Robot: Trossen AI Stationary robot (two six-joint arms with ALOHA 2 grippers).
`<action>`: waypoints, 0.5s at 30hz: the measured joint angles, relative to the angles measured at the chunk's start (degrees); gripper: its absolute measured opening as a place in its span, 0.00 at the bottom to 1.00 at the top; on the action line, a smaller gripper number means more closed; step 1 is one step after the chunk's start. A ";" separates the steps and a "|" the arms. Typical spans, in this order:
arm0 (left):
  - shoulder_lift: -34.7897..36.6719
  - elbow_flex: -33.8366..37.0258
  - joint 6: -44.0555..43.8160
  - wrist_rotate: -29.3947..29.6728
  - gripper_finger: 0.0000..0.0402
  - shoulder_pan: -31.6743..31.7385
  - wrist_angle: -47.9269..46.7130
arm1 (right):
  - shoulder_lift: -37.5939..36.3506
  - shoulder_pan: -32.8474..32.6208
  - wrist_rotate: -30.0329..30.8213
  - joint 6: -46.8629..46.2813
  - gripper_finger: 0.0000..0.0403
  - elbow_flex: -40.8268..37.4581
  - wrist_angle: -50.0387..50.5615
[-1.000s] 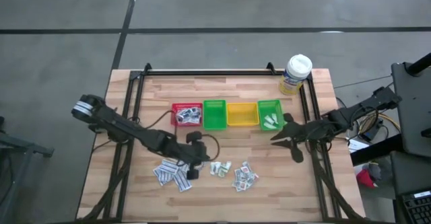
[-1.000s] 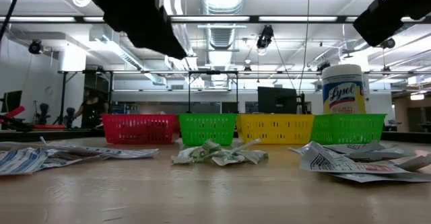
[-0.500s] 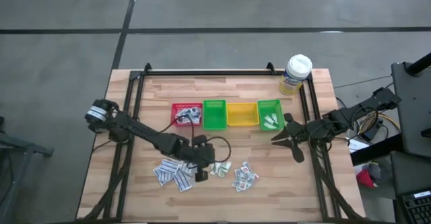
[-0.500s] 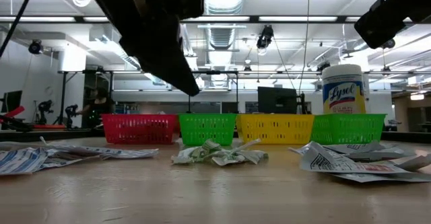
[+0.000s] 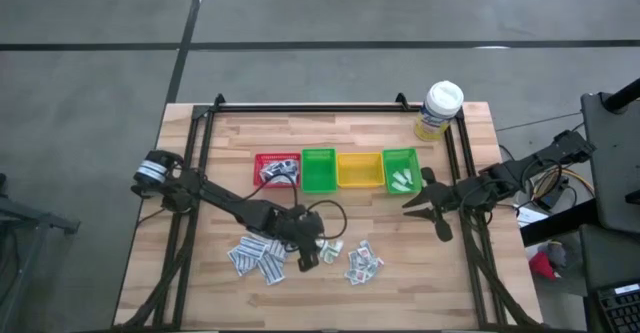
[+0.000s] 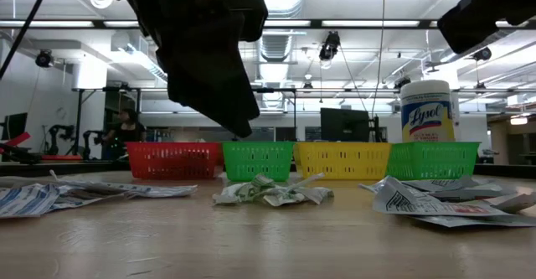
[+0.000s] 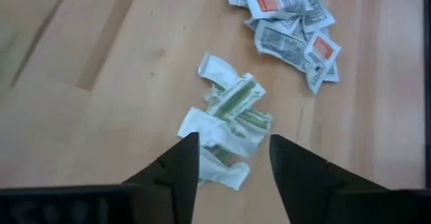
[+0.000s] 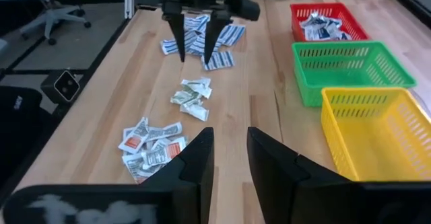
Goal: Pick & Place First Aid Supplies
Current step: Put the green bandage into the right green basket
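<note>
On the left, your blue-printed white paper packets [image 5: 255,260] lay flat on the wooden table [image 5: 220,138]. Next to them, your left gripper [image 5: 307,256] hung just above the small heap of green-printed white packets [image 7: 229,120], with its fingers spread apart and nothing between them. To the right of that heap lay the orange-printed white packets [image 5: 364,261]. Behind stood the red plastic bin [image 5: 277,170], holding some packets, then the green bin [image 5: 318,170], the yellow bin [image 5: 359,169] and a second green bin [image 5: 400,171]. Your right gripper [image 5: 432,210] waited near the table's right edge, fingers apart and empty.

Left hand [image 7: 229,160] open, right hand [image 8: 229,153] parted.
</note>
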State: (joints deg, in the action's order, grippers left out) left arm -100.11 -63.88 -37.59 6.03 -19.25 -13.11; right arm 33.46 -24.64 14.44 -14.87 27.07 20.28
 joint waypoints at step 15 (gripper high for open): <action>-4.36 -3.28 -6.45 -1.08 0.47 1.29 -5.41 | -3.35 0.00 -0.09 1.61 0.16 -0.08 -0.03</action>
State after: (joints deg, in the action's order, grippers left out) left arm -104.47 -67.16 -44.03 4.95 -17.96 -18.52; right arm 30.11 -24.64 14.35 -13.26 26.99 20.24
